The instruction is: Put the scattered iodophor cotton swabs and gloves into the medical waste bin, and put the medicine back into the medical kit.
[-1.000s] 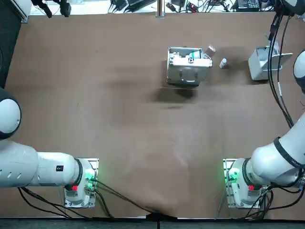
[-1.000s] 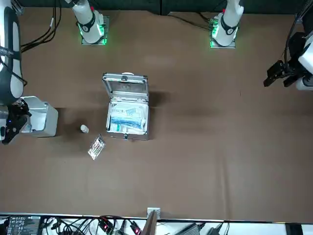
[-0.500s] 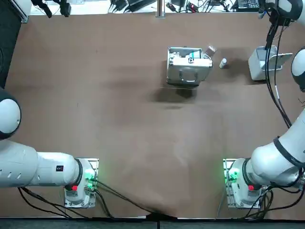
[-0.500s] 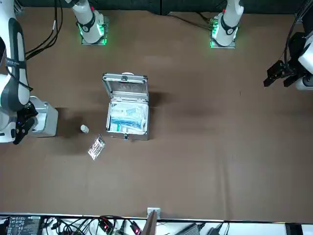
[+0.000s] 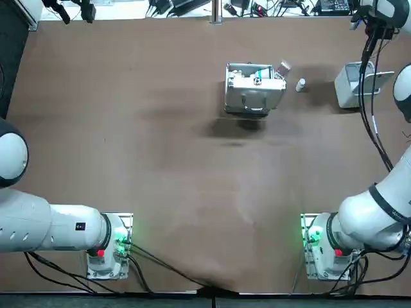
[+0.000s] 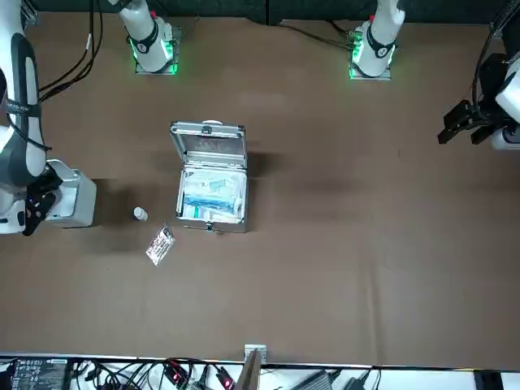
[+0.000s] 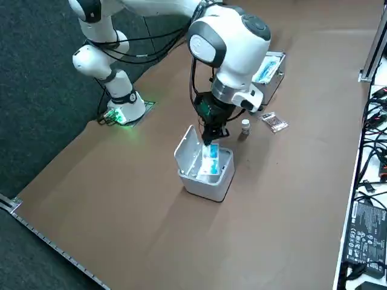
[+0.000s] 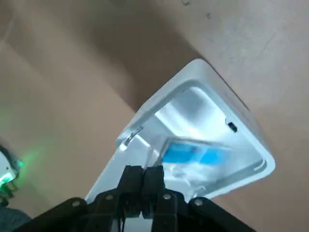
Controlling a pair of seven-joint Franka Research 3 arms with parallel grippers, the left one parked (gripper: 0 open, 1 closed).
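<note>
The white medical waste bin stands open at the table's far right, with a blue-and-white packet lying inside. My right gripper hangs just above the bin's opening, shut, and its fingertips touch with nothing between them. A small white medicine bottle stands on the table between the bin and the open silver medical kit. A clear swab packet lies beyond the bottle, near the kit.
The bin's lid stands raised on the side toward the arm's base. The kit's lid is tilted back. Cables and equipment lie beyond the table's far edge.
My right arm has shifted slightly over the bin, its wrist coming into the top view at the far right corner. The bottle, packet and kit have not moved.
</note>
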